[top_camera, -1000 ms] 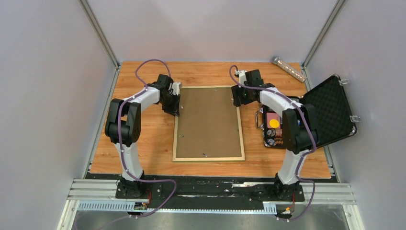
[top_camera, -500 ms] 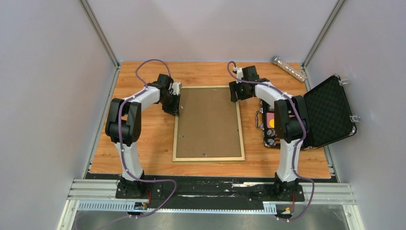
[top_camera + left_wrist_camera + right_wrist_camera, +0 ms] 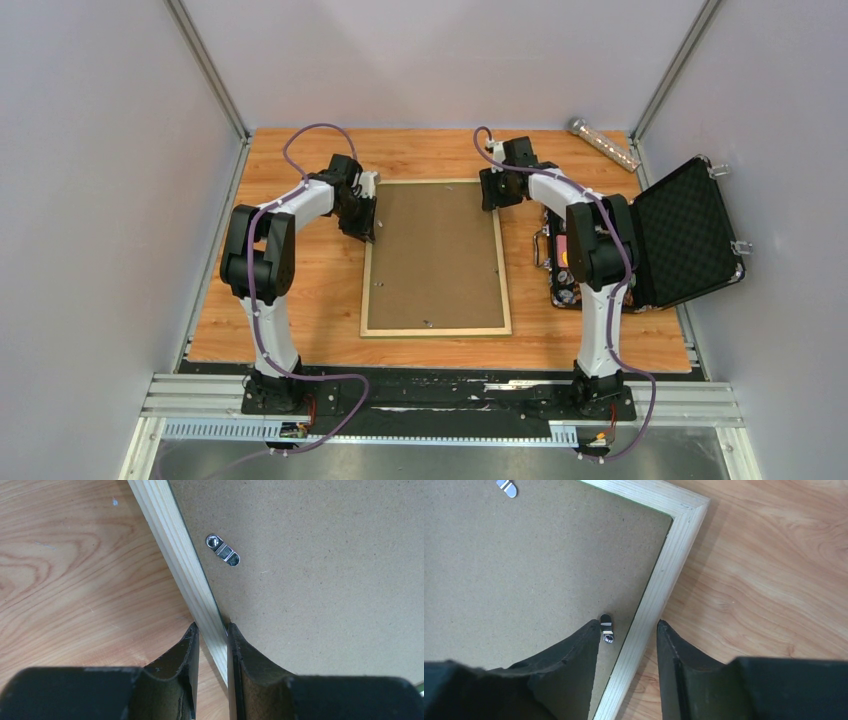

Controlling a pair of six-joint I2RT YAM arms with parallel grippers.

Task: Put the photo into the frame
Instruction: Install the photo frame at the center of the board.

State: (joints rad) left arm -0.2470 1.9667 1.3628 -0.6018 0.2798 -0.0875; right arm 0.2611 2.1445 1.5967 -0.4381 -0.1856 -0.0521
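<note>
The frame [image 3: 435,331] lies face down in the middle of the table, pale wood rails up, with a brown backing board [image 3: 435,255] filling it. The photo is hidden. My left gripper [image 3: 366,225] is shut on the frame's left rail [image 3: 180,555], one finger outside it and one on the board [image 3: 212,630]. My right gripper [image 3: 492,195] is open and straddles the right rail [image 3: 664,570] near the far right corner [image 3: 628,625]. Its inner finger stands over the board beside a metal turn clip [image 3: 606,630]. Another clip [image 3: 223,550] shows by the left rail.
An open black case [image 3: 690,235] with small items stands at the right, close to the right arm. A shiny tube [image 3: 603,143] lies at the back right corner. Grey walls enclose the table on three sides.
My right gripper has shifted a little toward the far right corner of the frame, and its jaws have narrowed round the rail. The left arm and the frame have not moved.
</note>
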